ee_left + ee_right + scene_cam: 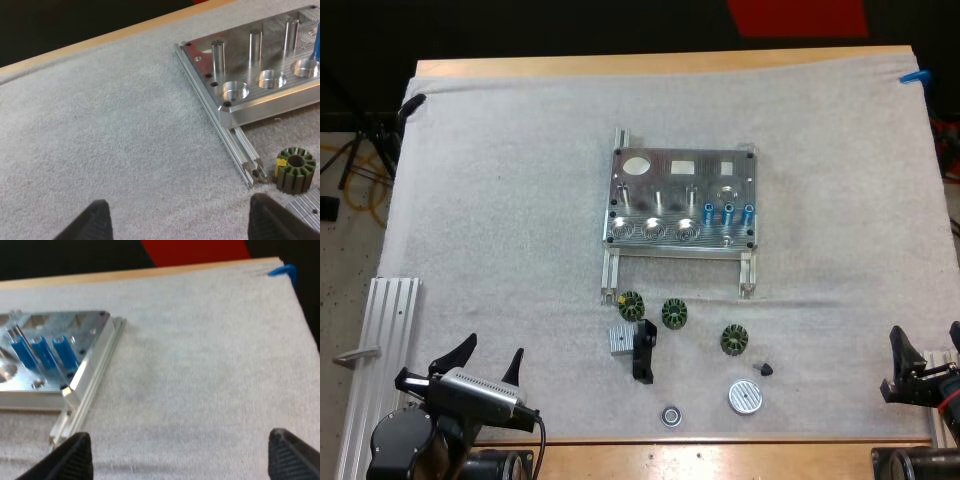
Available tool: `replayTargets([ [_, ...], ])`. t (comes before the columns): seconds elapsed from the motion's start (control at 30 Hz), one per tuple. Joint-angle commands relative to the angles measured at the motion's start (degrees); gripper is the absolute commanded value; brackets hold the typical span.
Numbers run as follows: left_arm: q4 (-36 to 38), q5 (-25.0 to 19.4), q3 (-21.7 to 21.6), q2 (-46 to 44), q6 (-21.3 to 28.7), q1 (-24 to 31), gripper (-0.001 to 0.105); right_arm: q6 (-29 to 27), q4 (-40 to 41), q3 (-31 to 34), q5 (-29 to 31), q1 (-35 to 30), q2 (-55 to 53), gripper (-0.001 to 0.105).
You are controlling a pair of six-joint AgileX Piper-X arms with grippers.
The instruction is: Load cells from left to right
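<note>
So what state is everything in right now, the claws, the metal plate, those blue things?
Left gripper: open, empty.
Right gripper: open, empty.
Fixture: flat on mat, front wells empty.
Blue cylinders: three, upright in fixture.
Ringed parts: loose on mat.

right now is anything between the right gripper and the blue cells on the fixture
nothing visible does: only bare white mat lies between the right gripper, fingers apart, and the three blue cells standing at the metal fixture's right end. the small dark parts lie in front of the fixture, off that line
</note>
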Motion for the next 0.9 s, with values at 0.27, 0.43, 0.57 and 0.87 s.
replayTargets([
  [0.27, -1.1, -0.5, -0.1, -8.0, -0.7, 0.2, 0.058, 0.7, -0.7, -0.2, -0.1, -0.1, -1.5, 0.07],
  [0.43, -1.1, -0.5, -0.1, -8.0, -0.7, 0.1, 0.058, 0.7, -0.7, -0.2, -0.1, -0.1, -1.5, 0.07],
  [0.57, -1.1, -0.6, -0.1, -8.0, -0.7, -1.8, 0.058, 0.7, -0.7, -0.2, -0.1, -0.1, -1.5, 0.07],
  [0.87, -1.1, -0.6, -0.1, -8.0, -0.7, -3.5, 0.058, 0.7, -0.7, -0.2, -0.1, -0.1, -1.5, 0.07],
])
